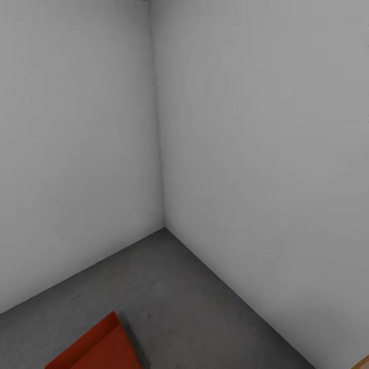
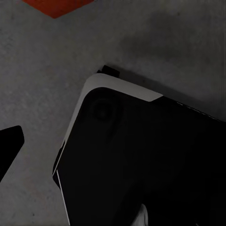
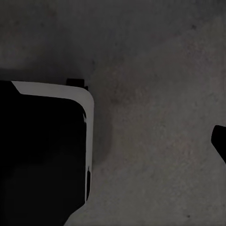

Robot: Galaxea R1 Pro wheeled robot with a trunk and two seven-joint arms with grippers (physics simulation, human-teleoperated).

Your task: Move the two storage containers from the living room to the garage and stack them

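- Orange-red storage container (image 1: 100, 348) nearest the head camera, sitting on the floor (image 1: 169, 287) and cut off by the lower picture edge, so one corner and part of two walls visible, nothing more.
- Dark grey speckled concrete underfoot, rough-looking, running back into a bare corner of the garage.
- Two plain white walls (image 1: 256, 154) meeting at a vertical seam just left of centre in the head view.
- Small tan sliver (image 1: 361, 363) at the lower right corner of the head view, too little in frame to identify.
- Left wrist view: same grey concrete, with a triangular scrap of orange-red container (image 2: 54, 7) clipped by the picture edge.
- Large black body with a white rim (image 2: 136, 160) over much of the left wrist view, apparently part of the robot; exact part hard to make out.
- Black tip (image 2: 9, 146) at the edge of the left wrist view, too cropped to name.
- Right wrist view: a similar black, white-edged body (image 3: 42, 150) over bare concrete, plus a small dark tip (image 3: 220, 141) at the frame edge.
- Left gripper: cannot tell whether spread or closed. Right gripper: likewise cannot tell.
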